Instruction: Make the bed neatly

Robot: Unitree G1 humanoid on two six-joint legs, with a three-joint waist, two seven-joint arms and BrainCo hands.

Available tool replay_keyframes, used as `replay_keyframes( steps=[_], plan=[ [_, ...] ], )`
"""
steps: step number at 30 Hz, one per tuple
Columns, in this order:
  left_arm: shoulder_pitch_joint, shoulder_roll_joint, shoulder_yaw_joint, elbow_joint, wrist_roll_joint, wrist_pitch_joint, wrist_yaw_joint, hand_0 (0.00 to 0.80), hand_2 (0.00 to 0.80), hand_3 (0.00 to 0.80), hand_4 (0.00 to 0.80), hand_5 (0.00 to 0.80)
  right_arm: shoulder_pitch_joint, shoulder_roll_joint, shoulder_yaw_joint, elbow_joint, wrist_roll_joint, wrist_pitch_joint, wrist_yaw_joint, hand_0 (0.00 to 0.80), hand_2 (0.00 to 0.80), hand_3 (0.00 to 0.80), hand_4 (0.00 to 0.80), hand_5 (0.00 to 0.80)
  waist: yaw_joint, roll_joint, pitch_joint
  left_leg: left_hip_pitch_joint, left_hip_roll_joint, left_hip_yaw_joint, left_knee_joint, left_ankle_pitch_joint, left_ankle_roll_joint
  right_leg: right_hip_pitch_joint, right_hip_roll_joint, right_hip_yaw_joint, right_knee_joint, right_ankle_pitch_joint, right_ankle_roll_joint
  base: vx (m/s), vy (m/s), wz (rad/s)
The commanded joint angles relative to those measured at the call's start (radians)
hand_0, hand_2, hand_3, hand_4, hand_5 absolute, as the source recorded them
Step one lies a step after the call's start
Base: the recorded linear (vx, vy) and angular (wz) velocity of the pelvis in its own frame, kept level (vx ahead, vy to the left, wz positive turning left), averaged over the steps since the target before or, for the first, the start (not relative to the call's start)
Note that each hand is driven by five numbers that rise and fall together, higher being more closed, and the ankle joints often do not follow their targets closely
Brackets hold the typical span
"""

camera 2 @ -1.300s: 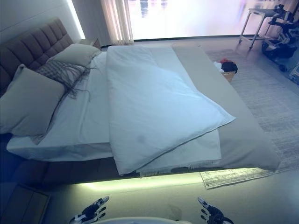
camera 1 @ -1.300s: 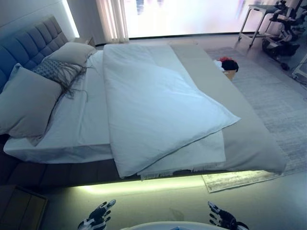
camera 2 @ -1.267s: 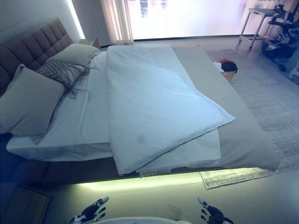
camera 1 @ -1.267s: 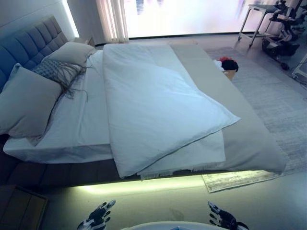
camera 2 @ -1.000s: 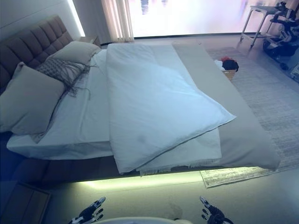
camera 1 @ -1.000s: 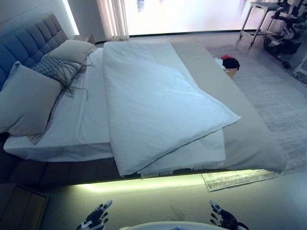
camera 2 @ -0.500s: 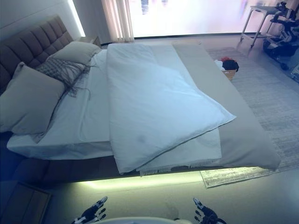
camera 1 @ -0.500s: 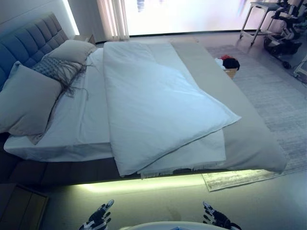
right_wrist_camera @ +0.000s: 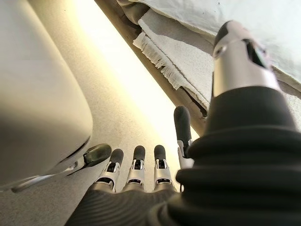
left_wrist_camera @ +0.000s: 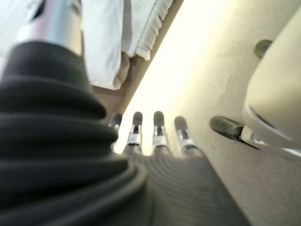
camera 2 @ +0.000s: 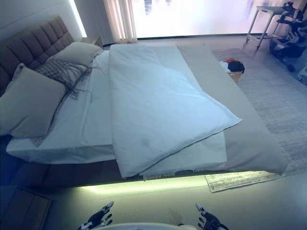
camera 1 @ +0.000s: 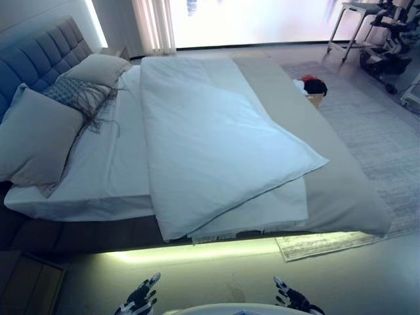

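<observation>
A bed with a tufted headboard (camera 1: 39, 56) fills the view, its near side facing me. A white duvet (camera 1: 210, 138) lies folded back and skewed across the mattress, one corner (camera 1: 320, 159) pointing right. Beneath it a fringed white blanket (camera 1: 275, 210) and a grey cover (camera 1: 335, 190) show. Pillows (camera 1: 36, 134) and a fringed grey cushion (camera 1: 82, 95) sit by the headboard. My left hand (camera 1: 139, 300) and right hand (camera 1: 289, 298) hang low over the floor, short of the bed, both open and holding nothing.
A lit strip glows under the bed's near edge (camera 1: 197, 251). A patterned rug (camera 1: 380, 131) lies to the right, with a small basket of clothes (camera 1: 314, 88) on it. A metal table (camera 1: 351, 20) and equipment stand at the far right. A wooden nightstand (camera 1: 26, 285) sits lower left.
The view has shifted slightly. Both hands have drifted a little inward at the bottom edge. The bedding has not moved.
</observation>
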Motion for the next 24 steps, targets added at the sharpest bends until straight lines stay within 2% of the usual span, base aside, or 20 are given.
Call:
replay_keyframes(
  steps=[1,3,6,7,8,10,12,13,14,15,17,18,20,22,24],
  plan=[
    [-0.078,-0.013,0.043,0.049,-0.023,-0.045,-0.002,0.000,0.000,0.000,0.000,0.000,-0.092,0.000,-0.011,0.055,-0.003,0.003,-0.006,0.000,0.000,0.000,0.000,0.000,-0.004,-0.052,0.056,-0.130,-0.046,-0.032,0.361,0.041,0.031,-0.009,-0.035,-0.006,0.132,-0.041,-0.036,0.098,0.022,-0.13],
    [-0.075,-0.016,0.042,0.046,-0.036,-0.038,-0.002,0.000,0.000,0.000,0.000,0.000,-0.090,-0.014,-0.004,0.057,-0.033,0.011,-0.026,0.000,0.000,0.000,0.000,0.000,0.003,-0.037,0.078,-0.215,-0.031,-0.055,0.393,0.104,0.018,-0.011,-0.023,0.026,0.170,-0.062,-0.045,0.174,0.095,-0.30],
    [-0.064,-0.022,0.038,0.051,-0.044,-0.029,0.011,0.000,0.000,0.000,0.000,0.000,-0.100,-0.025,-0.005,0.068,-0.035,0.013,-0.034,0.000,0.000,0.000,0.000,0.000,0.023,-0.004,0.097,-0.242,0.009,-0.051,0.147,0.189,-0.014,0.031,-0.001,0.060,0.172,-0.092,-0.019,0.335,0.203,-0.42],
    [-0.056,-0.022,0.034,0.056,-0.036,-0.029,0.010,0.000,0.000,0.000,0.000,0.000,-0.107,-0.030,-0.008,0.067,-0.033,0.014,-0.031,0.000,0.000,0.000,0.000,0.000,0.046,0.005,0.101,-0.277,0.025,-0.063,0.024,0.240,-0.026,0.080,-0.001,0.072,0.148,-0.105,-0.011,0.430,0.211,-0.20],
    [-0.049,-0.024,0.034,0.059,-0.028,-0.028,0.013,0.000,0.000,0.000,0.000,0.000,-0.108,-0.031,-0.007,0.067,-0.027,0.010,-0.029,0.000,0.000,0.000,0.000,0.000,0.061,0.001,0.107,-0.283,0.025,-0.071,-0.047,0.265,-0.032,0.118,-0.009,0.078,0.134,-0.117,-0.006,0.485,0.223,-0.21],
    [-0.030,-0.033,0.043,0.064,0.001,-0.029,0.025,0.000,0.000,0.000,0.000,0.000,-0.104,-0.031,-0.006,0.062,0.001,-0.002,-0.029,0.000,0.000,0.000,0.000,0.000,0.085,-0.003,0.103,-0.342,0.045,-0.087,-0.066,0.281,-0.043,0.184,-0.027,0.087,0.113,-0.156,0.005,0.456,0.232,-0.38],
    [-0.019,-0.032,0.069,0.074,0.014,-0.029,0.023,0.000,0.000,0.000,0.000,0.000,-0.109,-0.030,-0.019,0.060,0.006,-0.012,-0.024,0.000,0.000,0.000,0.000,0.000,0.092,-0.009,0.089,-0.320,0.059,-0.038,-0.061,0.245,-0.031,0.214,-0.067,0.071,0.104,-0.165,0.025,0.428,0.304,-0.68],
    [-0.015,-0.028,0.082,0.079,0.006,-0.034,0.019,0.000,0.000,0.000,0.000,0.000,-0.114,-0.025,-0.030,0.056,0.002,-0.010,-0.029,0.000,0.000,0.000,0.000,0.000,0.090,-0.010,0.078,-0.293,0.067,0.008,-0.037,0.237,-0.029,0.220,-0.103,0.039,0.114,-0.162,0.045,0.488,0.391,-0.36],
    [-0.019,-0.019,0.093,0.085,-0.003,-0.042,0.003,0.000,0.000,0.000,0.000,0.000,-0.110,-0.023,-0.046,0.049,0.029,-0.014,-0.022,0.000,0.000,0.000,0.000,0.000,0.087,-0.009,0.074,-0.291,0.070,0.033,0.017,0.220,-0.026,0.219,-0.129,0.010,0.146,-0.170,0.053,0.437,0.349,-0.08],
    [-0.021,-0.016,0.095,0.087,-0.006,-0.045,-0.003,0.000,0.000,0.000,0.000,0.000,-0.108,-0.022,-0.051,0.048,0.035,-0.016,-0.020,0.000,0.000,0.000,0.000,0.000,0.085,-0.011,0.073,-0.294,0.068,0.037,0.033,0.211,-0.025,0.215,-0.135,0.005,0.158,-0.174,0.054,0.436,0.318,-0.09],
    [-0.044,0.010,0.108,0.080,0.009,-0.042,-0.039,0.000,0.000,0.000,0.000,0.000,-0.081,-0.011,-0.067,0.038,0.025,-0.028,-0.008,0.000,0.000,0.000,0.000,0.000,0.079,-0.021,0.059,-0.302,0.035,0.052,0.080,0.169,0.019,0.219,-0.152,0.000,0.235,-0.159,0.059,0.397,0.264,-0.13],
    [-0.062,0.022,0.089,0.069,0.010,-0.038,-0.044,0.000,0.000,0.000,0.000,0.000,-0.071,-0.005,-0.062,0.037,0.031,-0.033,0.000,0.000,0.000,0.000,0.000,0.000,0.078,-0.029,0.049,-0.299,0.011,0.060,0.085,0.155,0.045,0.202,-0.180,-0.013,0.314,-0.078,0.075,0.337,0.222,0.20],
    [-0.079,0.033,0.063,0.052,0.014,-0.041,-0.048,0.000,0.000,0.000,0.000,0.000,-0.066,-0.007,-0.063,0.038,0.028,-0.031,0.010,0.000,0.000,0.000,0.000,0.000,0.074,-0.028,0.043,-0.278,-0.012,0.062,0.086,0.132,0.066,0.121,-0.228,-0.018,0.448,0.021,0.086,0.318,0.238,0.16],
    [-0.094,0.042,0.049,0.036,0.021,-0.035,-0.042,0.000,0.000,0.000,0.000,0.000,-0.066,-0.017,-0.065,0.039,0.035,-0.017,0.001,0.000,0.000,0.000,0.000,0.000,0.059,-0.015,0.047,-0.242,-0.021,0.058,0.075,0.119,0.075,0.015,-0.222,-0.005,0.510,0.032,0.074,0.284,0.138,-0.18],
    [-0.121,0.050,0.024,0.021,-0.001,-0.033,-0.027,0.000,0.000,0.000,0.000,0.000,-0.076,-0.026,-0.061,0.046,0.058,-0.010,0.015,0.000,0.000,0.000,0.000,0.000,0.036,-0.005,0.066,-0.194,-0.021,0.048,0.059,0.112,0.064,-0.104,-0.182,-0.024,0.399,-0.001,0.053,0.222,-0.050,-0.10]
  ],
)
